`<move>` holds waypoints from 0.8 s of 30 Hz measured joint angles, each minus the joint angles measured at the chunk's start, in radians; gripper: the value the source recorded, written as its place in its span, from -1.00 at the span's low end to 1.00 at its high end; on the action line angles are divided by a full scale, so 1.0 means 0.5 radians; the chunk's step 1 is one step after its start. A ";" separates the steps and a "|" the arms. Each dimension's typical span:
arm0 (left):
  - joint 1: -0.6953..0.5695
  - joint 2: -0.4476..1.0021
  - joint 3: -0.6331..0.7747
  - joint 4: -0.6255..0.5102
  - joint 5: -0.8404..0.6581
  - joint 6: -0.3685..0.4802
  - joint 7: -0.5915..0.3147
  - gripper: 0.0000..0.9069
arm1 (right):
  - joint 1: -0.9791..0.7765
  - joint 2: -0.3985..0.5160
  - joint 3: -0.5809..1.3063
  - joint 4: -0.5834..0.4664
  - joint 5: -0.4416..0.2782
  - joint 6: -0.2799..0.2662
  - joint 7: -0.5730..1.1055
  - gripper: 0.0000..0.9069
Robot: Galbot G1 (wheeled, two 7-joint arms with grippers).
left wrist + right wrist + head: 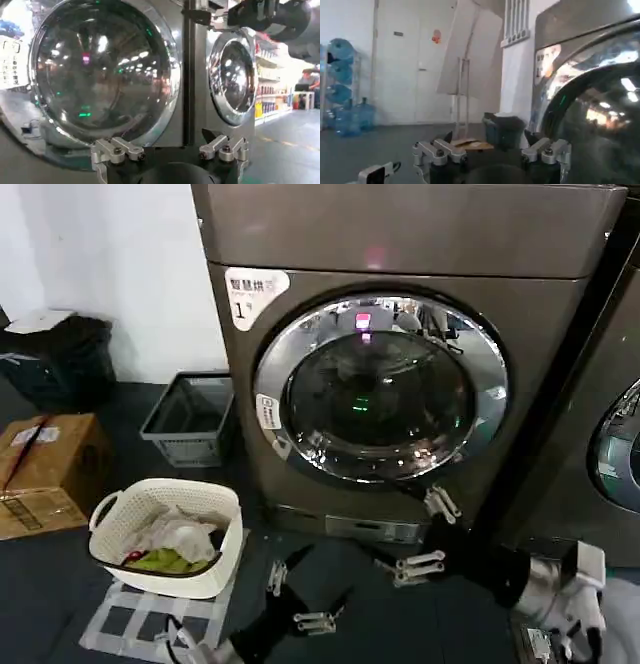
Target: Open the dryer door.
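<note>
The dryer door (380,389), a wide chrome ring around dark glass, sits shut on the brown-grey machine with the white "1" sticker (250,292). My right gripper (410,532) is open, just below the door's lower right rim, with nothing between its fingers. My left gripper (298,597) hangs open lower down, in front of the machine's base and apart from the door. In the left wrist view the door (100,70) looms beyond the open left gripper (170,144). In the right wrist view the open right gripper (490,146) sits beside the door's glass (600,115).
A second grey machine (610,434) stands to the right, its own round door (232,75) close by. A white laundry basket (215,569), a grey basket (190,419), a cardboard box (45,469) and a black bag (60,359) occupy the floor on the left.
</note>
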 joint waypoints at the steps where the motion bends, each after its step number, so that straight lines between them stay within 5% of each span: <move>1: -0.001 0.000 0.000 -0.004 -0.001 0.006 0.000 1.00 | 0.041 0.004 -0.030 -0.032 -0.001 0.010 -0.017 1.00; 15: 0.000 -0.022 -0.003 -0.051 -0.074 0.095 0.004 1.00 | 0.479 0.108 -0.387 -0.459 -0.056 0.022 -0.038 1.00; 24: -0.006 -0.040 -0.013 -0.077 -0.100 0.124 0.071 1.00 | 0.634 0.188 -0.467 -0.702 -0.275 0.082 -0.096 1.00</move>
